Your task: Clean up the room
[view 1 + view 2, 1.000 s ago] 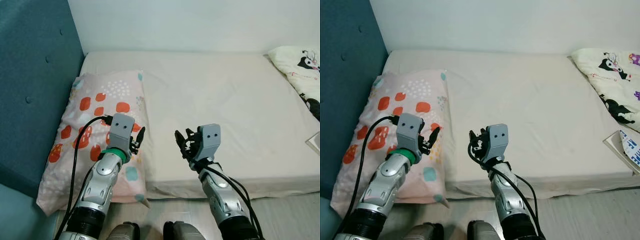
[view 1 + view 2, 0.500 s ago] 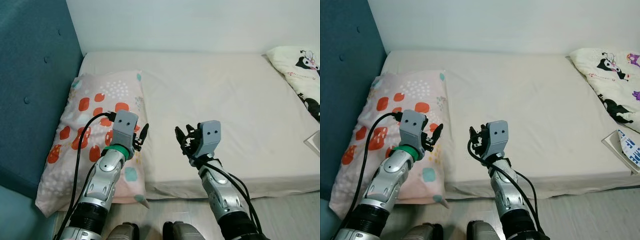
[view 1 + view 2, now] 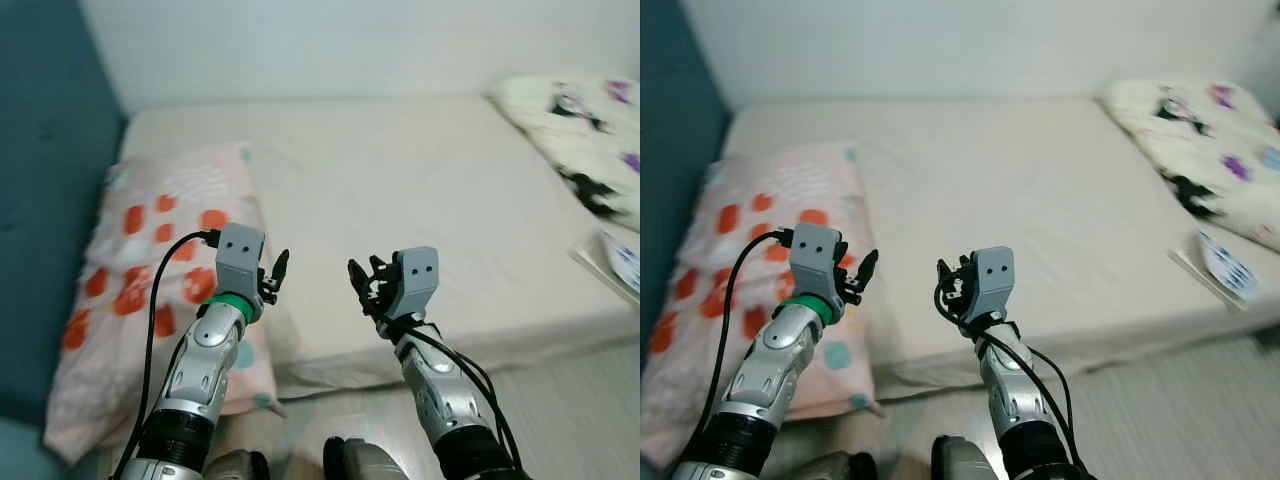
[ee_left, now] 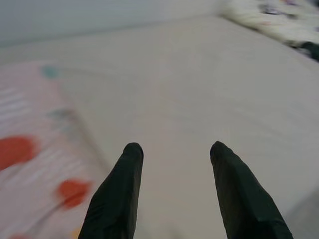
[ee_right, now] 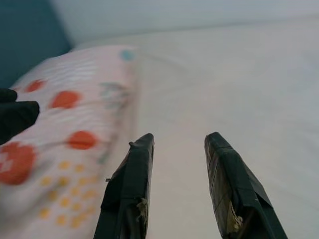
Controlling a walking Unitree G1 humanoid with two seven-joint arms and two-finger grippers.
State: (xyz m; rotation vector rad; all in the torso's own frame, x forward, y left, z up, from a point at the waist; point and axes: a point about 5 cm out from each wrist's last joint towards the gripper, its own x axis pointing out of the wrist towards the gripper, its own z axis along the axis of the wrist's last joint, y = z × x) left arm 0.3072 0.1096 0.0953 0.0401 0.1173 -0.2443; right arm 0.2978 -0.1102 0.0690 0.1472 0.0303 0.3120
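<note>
Bedroom with a pale wall behind and a teal headboard (image 3: 40, 200) on my left; I'm standing at the side of the bed (image 3: 400, 190), and both head views are smeared, which I read as the camera turning, so I'm not trusting fine detail. What most looks like tidying work to me is the cartoon-print quilt (image 3: 1200, 150), bunched at the far right end of the mattress rather than spread flat. Just nearer the edge on that side lies a flat paper item with blue print (image 3: 1220, 268), probably a booklet or packet, too blurred to name. At the headboard end the pink pillow with red spots (image 3: 150, 260) lies lengthwise and hangs over the mattress edge toward the floor, so it likely wants straightening too.

Both arms are raised in front of me over the near edge, carrying nothing. My left hand (image 4: 174, 164) is spread open above the pillow's inner border, pointing along the bare sheet. My right hand (image 5: 177, 149) is also parted and empty, angled toward the pillow. I judge I'm between steps, choosing a target
</note>
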